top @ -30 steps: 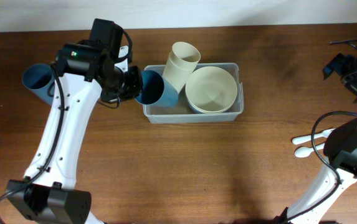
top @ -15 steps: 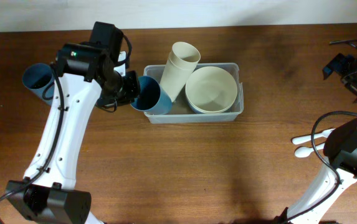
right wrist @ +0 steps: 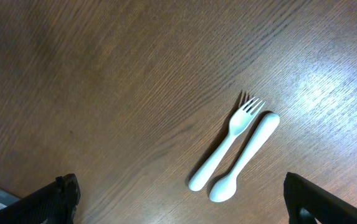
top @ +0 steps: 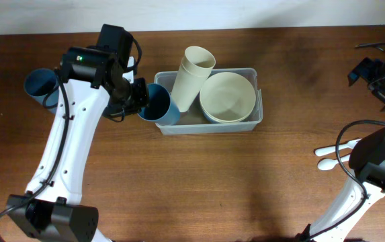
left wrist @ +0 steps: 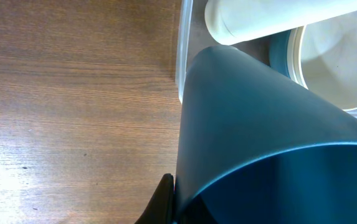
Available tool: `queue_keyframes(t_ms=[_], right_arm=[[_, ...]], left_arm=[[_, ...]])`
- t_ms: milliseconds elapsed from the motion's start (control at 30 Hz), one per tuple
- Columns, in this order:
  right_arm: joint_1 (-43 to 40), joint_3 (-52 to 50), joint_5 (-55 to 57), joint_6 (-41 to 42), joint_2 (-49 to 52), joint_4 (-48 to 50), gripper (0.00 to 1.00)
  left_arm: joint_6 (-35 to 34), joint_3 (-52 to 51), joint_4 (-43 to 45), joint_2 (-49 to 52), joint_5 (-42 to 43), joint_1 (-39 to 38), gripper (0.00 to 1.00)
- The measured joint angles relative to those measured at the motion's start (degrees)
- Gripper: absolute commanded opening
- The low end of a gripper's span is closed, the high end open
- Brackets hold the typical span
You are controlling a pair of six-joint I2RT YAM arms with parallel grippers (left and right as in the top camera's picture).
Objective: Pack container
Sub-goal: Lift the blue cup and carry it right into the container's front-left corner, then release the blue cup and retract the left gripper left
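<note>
Our left gripper [top: 136, 95] clamps a blue cup [top: 157, 104] at the left end of the container [top: 209, 128], which sits mid-table on the far side and holds a bowl [top: 228, 96] and cream cups [top: 191, 75]. Left to pack, we judge: a second cup [top: 39, 86] far left, plus the fork [right wrist: 228, 140] and spoon [right wrist: 247, 155] below our open right gripper [right wrist: 181, 202].

1. Bright and even from overhead; a soft smudge of shadow on the wooden table [top: 306, 64] right of the container [top: 212, 126].
2. Blurred at close range on the blue cup [left wrist: 259, 124], pale sheen along its lower side.
3. Whitish glare on the wood beside the sharply focused fork [right wrist: 228, 140].
</note>
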Motion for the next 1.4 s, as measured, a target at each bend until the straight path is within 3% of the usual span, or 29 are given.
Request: queue_keyframes(t_ms=[333, 433, 600, 667, 1167, 1400], right_arm=[[0.0, 0.0, 0.0, 0.0, 0.0, 0.0, 0.99], [0.0, 0.0, 0.0, 0.0, 0.0, 0.0, 0.99], [0.0, 0.0, 0.0, 0.0, 0.0, 0.0, 0.99], [0.0, 0.0, 0.0, 0.0, 0.0, 0.0, 0.99], [0.0, 0.0, 0.0, 0.0, 0.0, 0.0, 0.99], [0.0, 0.0, 0.0, 0.0, 0.0, 0.0, 0.99]], left_arm=[[0.0, 0.0, 0.7, 2.6, 0.2, 0.0, 0.04], [0.0, 0.0, 1.6, 3.5, 0.2, 0.0, 0.12], [0.2, 0.0, 2.7, 3.5, 0.2, 0.0, 0.36], [0.7, 0.0, 3.1, 3.6, 0.2, -0.1, 0.39], [1.1, 0.7, 4.0, 3.6, 0.2, -0.8, 0.41], [2.4, 12.3, 0.4, 3.6, 0.0, -0.8, 0.46]])
